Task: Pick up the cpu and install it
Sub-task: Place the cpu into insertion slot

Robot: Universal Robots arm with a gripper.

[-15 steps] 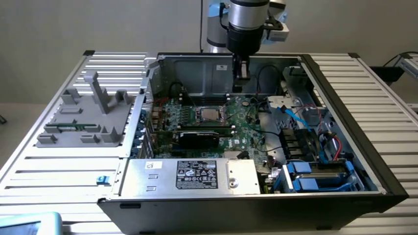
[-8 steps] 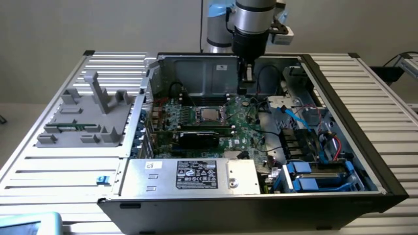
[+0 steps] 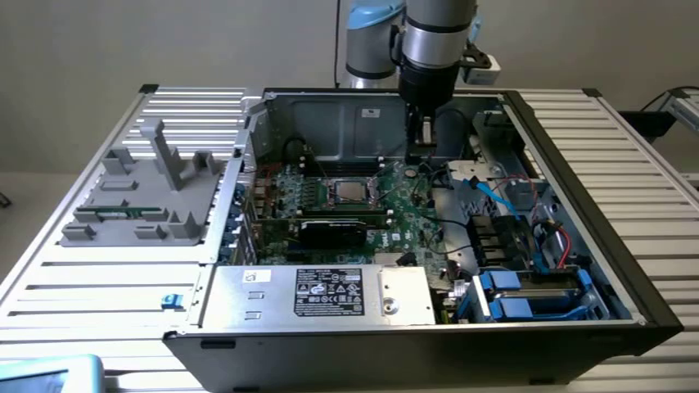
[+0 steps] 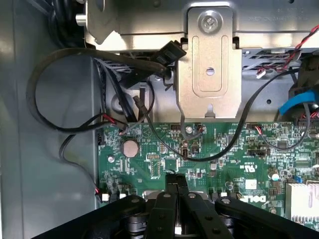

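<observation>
— Where was the cpu (image 3: pixel 349 191) seen?
— It was seen set in the socket (image 3: pixel 324 193). The gripper (image 4: pixel 174 180) was closed tight, and nothing was held. The job looked mostly done.

wall (image 3: pixel 164 41): plain pale beige | floor (image 3: pixel 22 184): light strip under the wall at the exterior view's left | bench (image 3: pixel 623 164): ribbed silver metal slats across the scene | dark box (image 3: pixel 653 124): with cables, past the bench's far right edge | light: soft, even
</observation>
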